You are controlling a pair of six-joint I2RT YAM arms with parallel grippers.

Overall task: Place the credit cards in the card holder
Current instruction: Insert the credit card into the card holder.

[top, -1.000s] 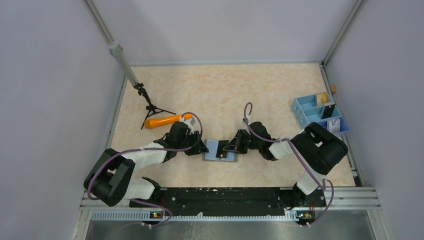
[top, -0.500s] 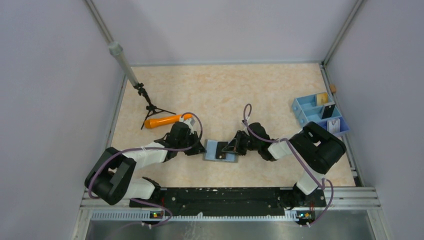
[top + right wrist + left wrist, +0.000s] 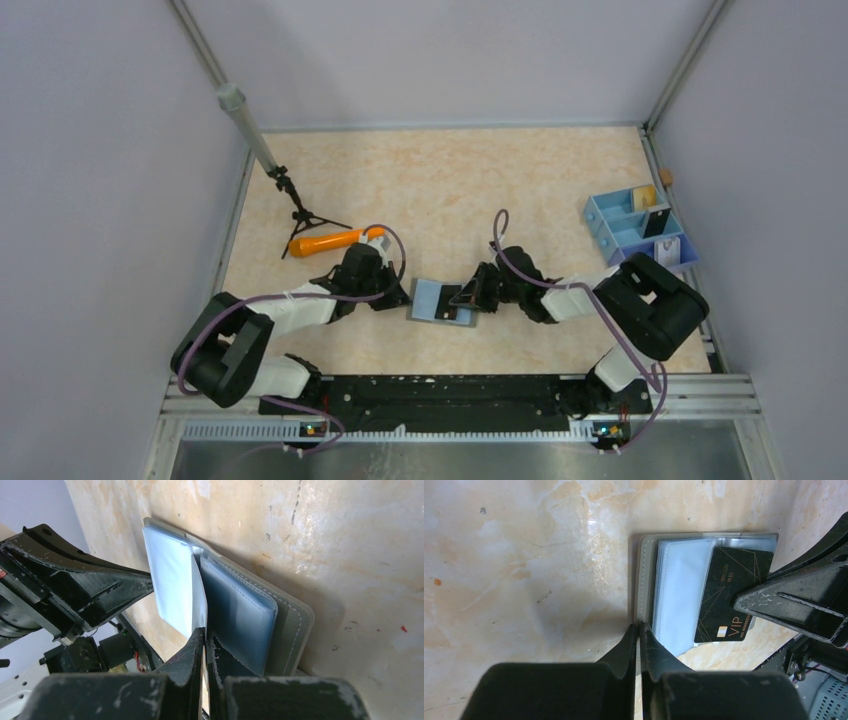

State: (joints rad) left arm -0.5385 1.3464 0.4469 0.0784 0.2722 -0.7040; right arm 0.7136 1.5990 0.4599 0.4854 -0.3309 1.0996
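From above, the left arm lies low and folded, reaching right until the left fingers meet the left edge of the open card holder. The right arm mirrors it, and the right fingers sit at the black credit card on the holder's right half. A carrot-shaped orange stick and a small black tripod lie far left, and a blue compartment tray sits at the right edge of the beige marbled surface, between pale lilac walls.

From the left wrist, the left fingers are pressed together, tips against the holder's grey cover; whether they pinch it is unclear. The card rests slanted over the clear sleeves, its right edge clamped in the right fingers.

From the right wrist, the right fingers are closed. Only a thin sheet edge shows between them, with no print legible. The holder lies flat beyond them.
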